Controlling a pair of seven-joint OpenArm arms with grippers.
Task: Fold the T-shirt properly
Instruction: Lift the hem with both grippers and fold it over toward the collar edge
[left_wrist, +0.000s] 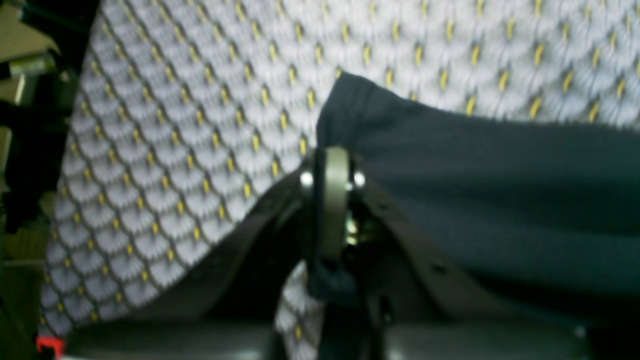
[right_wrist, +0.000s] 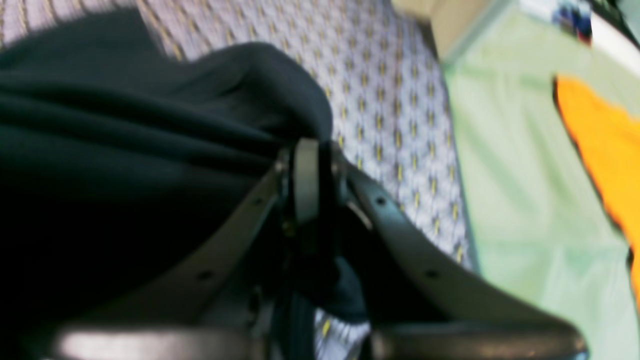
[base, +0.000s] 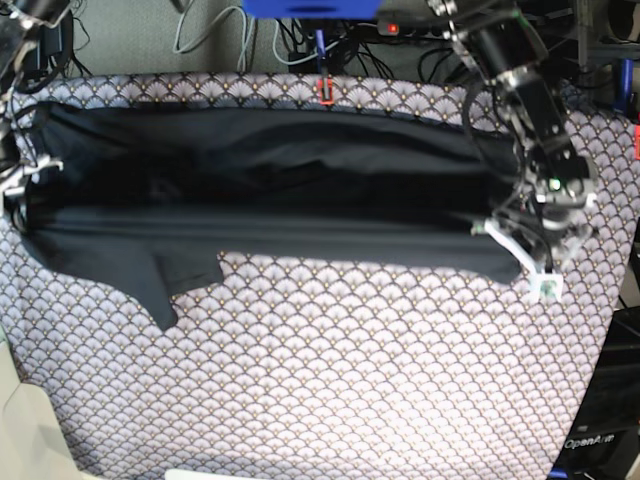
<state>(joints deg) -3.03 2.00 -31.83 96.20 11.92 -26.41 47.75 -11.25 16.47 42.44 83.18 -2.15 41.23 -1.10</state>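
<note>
The black T-shirt (base: 280, 190) is stretched in a long band across the far half of the grey scallop-patterned cloth (base: 330, 370), with one sleeve (base: 160, 285) hanging toward the front left. My left gripper (left_wrist: 330, 170) is shut on a pinch of the shirt's edge (left_wrist: 450, 170); in the base view the left gripper (base: 515, 250) sits at the shirt's right end. My right gripper (right_wrist: 310, 165) is shut on bunched dark fabric (right_wrist: 150, 150); the base view has the right gripper (base: 22, 185) at the shirt's left end. Both wrist views are blurred.
A pale green surface (right_wrist: 515, 200) with an orange object (right_wrist: 605, 145) lies beyond the cloth's edge in the right wrist view. Cables and a blue bar (base: 310, 8) sit behind the table. A red clip sits at the back edge.
</note>
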